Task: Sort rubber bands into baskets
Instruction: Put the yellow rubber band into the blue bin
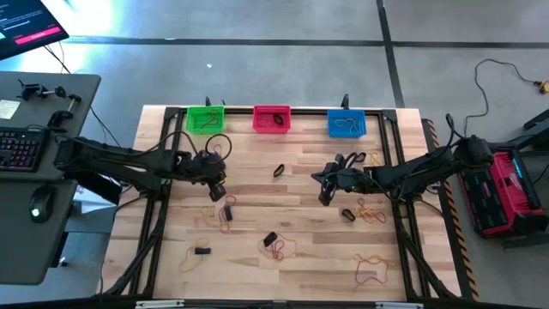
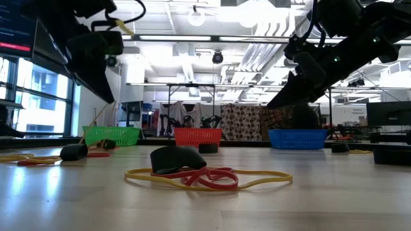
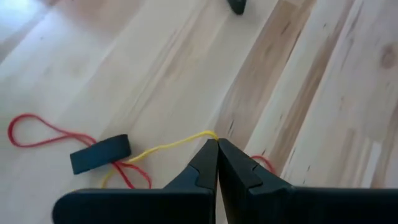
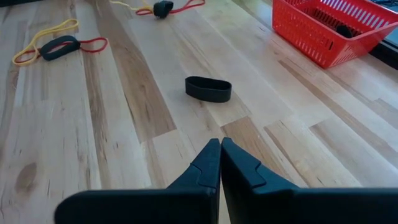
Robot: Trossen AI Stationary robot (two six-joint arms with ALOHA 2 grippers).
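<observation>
Rubber bands (image 1: pixel 371 209) in tan, red and black are lying scattered across a pale wooden counter (image 1: pixel 283 257), seen from above, with clusters toward the front and on the right side. Three small baskets are sitting in a row along the far edge: a green basket (image 1: pixel 205 119) on the left, a red basket (image 1: pixel 272 118) in the middle and a blue basket (image 1: pixel 346 124) on the right, each with something dark or looped lying inside. Two dark arms are reaching inward from opposite sides. On the left, the left gripper (image 1: pixel 217 190) is hanging over the counter just in front of the green basket, its fingers (image 3: pixel 202 163) pressed together on a yellow rubber band (image 3: pixel 163 148), which is trailing off from the fingertips toward a red band (image 3: pixel 43 132) and a short black band (image 3: pixel 100 154) lying on the wood. On the right, the right gripper (image 1: pixel 324 194) is hovering near the counter's middle with its fingers (image 4: pixel 242 163) pressed together and nothing between them; a black band (image 4: pixel 208 89) is lying on the wood just ahead of it, with the red basket beyond. From counter height, a tangle of red and yellow bands (image 2: pixel 209 178) with a black band is lying in the foreground.
</observation>
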